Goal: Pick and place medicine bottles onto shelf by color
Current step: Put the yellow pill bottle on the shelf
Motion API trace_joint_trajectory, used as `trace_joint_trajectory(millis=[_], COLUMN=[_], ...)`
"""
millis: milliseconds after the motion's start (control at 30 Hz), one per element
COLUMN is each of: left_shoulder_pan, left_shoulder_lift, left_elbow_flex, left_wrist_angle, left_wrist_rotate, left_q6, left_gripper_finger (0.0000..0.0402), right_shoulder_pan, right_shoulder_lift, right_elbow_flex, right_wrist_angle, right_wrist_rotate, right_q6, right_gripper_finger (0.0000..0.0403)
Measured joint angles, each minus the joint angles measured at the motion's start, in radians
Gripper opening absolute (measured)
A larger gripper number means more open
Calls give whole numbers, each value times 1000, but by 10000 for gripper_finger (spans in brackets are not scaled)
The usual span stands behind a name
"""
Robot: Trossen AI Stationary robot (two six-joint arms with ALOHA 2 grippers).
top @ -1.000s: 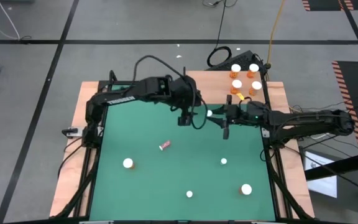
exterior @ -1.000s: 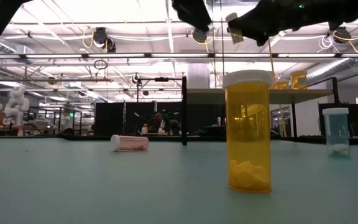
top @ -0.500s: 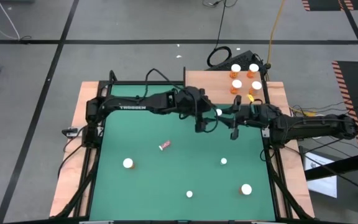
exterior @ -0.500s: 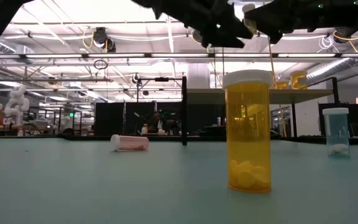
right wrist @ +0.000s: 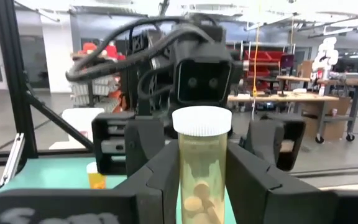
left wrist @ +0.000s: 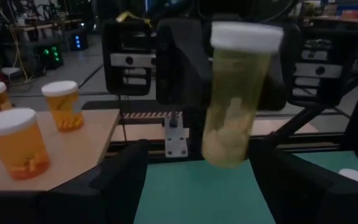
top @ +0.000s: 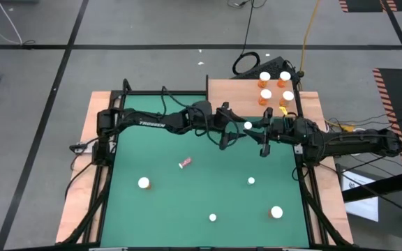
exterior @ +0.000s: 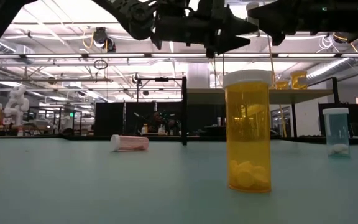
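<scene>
My right gripper (top: 258, 132) is shut on a pale yellow medicine bottle (right wrist: 202, 168) with a white cap (top: 248, 125), high above the green mat's far right. My left gripper (top: 232, 131) faces it level from the left, open. Its fingers (left wrist: 126, 180) stand short of the bottle (left wrist: 235, 106) and touch nothing. The wooden shelf (top: 232, 90) at the far right carries several orange bottles (top: 265, 93), standing upright. More bottles stand on the mat (top: 144, 183) (top: 276, 212) (top: 251, 180). A pink one (top: 185, 163) lies on its side. My right gripper pinches the bottle's body (right wrist: 188, 177) below the cap between its two fingers (right wrist: 154, 183). The fingers come level from the table's right side. The bottle stands nearly upright, cap up, lifted well clear of the mat.
A small bottle (top: 213, 217) stands near the mat's front edge. In the low view, an orange bottle (exterior: 247, 130) stands close and a bluish one (exterior: 335, 130) farther right. Black frame posts (top: 206, 87) edge the shelf. Wooden strips flank the mat.
My left gripper has swung down and toward the table's right, tipping from pointing down to level, and now faces the bottle in my right gripper. My right gripper has drawn the bottle slightly toward the table's right.
</scene>
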Motion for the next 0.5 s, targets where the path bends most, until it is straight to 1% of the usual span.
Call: trace_joint_trajectory(millis=[100,233,500], left_shoulder_pan=[0,0,-6], left_shoulder_lift=[0,0,0], left_elbow_flex=[-13,-12,-12], left_wrist_angle=[24,35,49], left_wrist_rotate=[2,20,28], left_q6=[-5,-12,-31], left_gripper_finger=[278,278,277], right_shoulder_pan=[0,0,0], right_shoulder_lift=[0,3,48], right_elbow_flex=[-17,-18,-19], right_wrist_angle=[44,48,93], right_wrist_rotate=[0,0,-2], right_q6=[0,0,8], right_gripper_finger=[102,102,102])
